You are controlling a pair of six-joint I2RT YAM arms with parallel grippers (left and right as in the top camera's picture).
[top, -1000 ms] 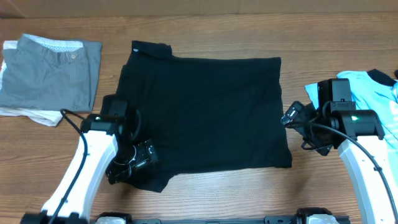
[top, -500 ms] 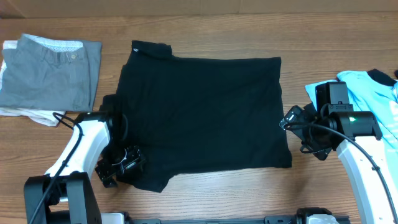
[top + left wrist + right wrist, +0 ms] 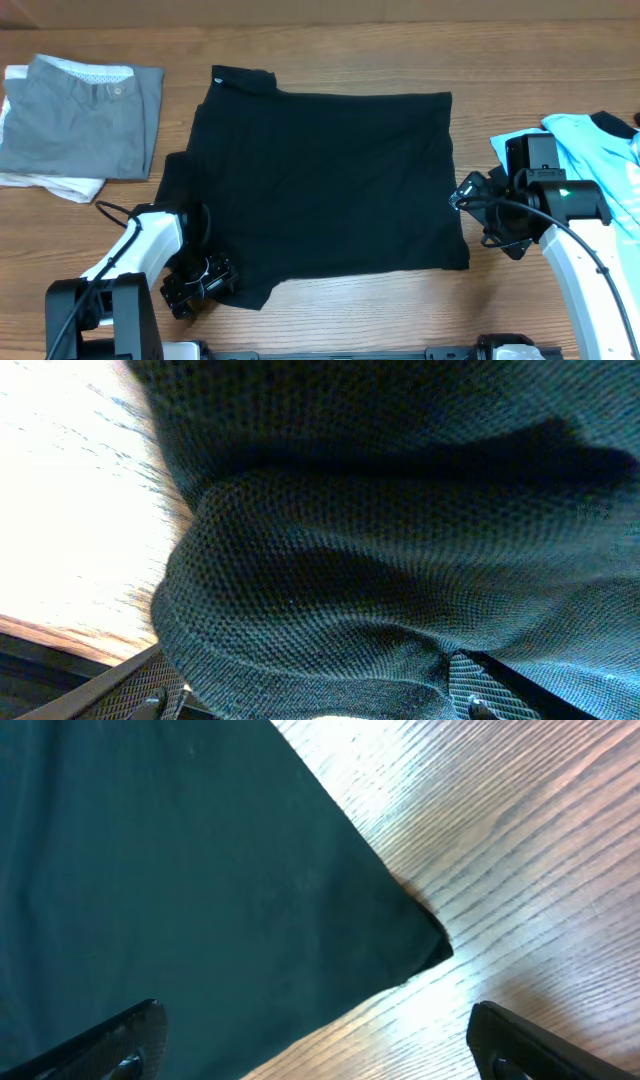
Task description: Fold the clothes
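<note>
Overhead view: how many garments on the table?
4. Black shirt in the centre; grey pants at top left, lying on a white piece; light blue shirt at the right edge, partly cut off. More may hide under the grey stack.

We see a plain black shirt [image 3: 330,180] spread mostly flat across the middle of the table [image 3: 400,60], its near-left corner bunched; a light blue shirt [image 3: 605,150], black-trimmed, lies rumpled at the right edge.

Black shirt [image 3: 330,180] on table [image 3: 330,40]
</note>
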